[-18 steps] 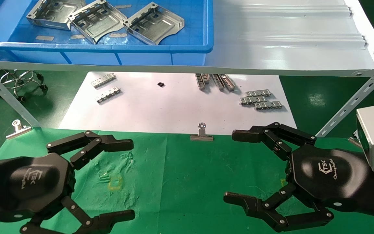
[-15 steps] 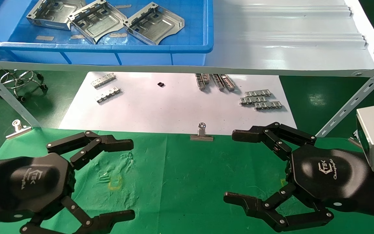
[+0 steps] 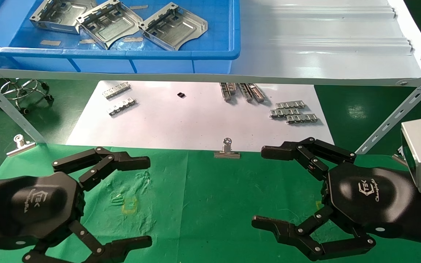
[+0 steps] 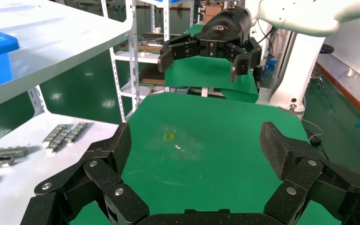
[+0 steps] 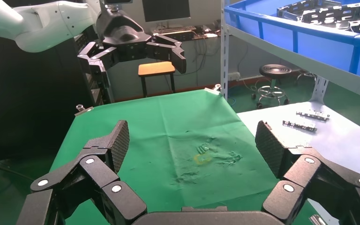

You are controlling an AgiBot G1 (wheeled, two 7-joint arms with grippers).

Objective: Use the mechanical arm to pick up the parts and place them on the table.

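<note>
Three silver sheet-metal parts (image 3: 108, 22) lie side by side in a blue bin on the shelf at the far left; they also show in the right wrist view (image 5: 328, 11). The green-clothed table (image 3: 210, 190) with a faint yellow mark lies below both hands. My left gripper (image 3: 146, 201) hovers open and empty over the table's left side. My right gripper (image 3: 263, 186) hovers open and empty over its right side. The two hands face each other. Each wrist view shows its own spread fingers (image 4: 274, 140) (image 5: 267, 140) over bare green cloth.
The blue bin (image 3: 210, 54) sits on a pale grey ribbed shelf (image 3: 323, 47). A white sheet (image 3: 181, 120) behind the cloth carries small toothed strips (image 3: 292, 111). Binder clips (image 3: 227, 151) hold the cloth's far edge. A slanted shelf brace (image 3: 397, 113) stands at right.
</note>
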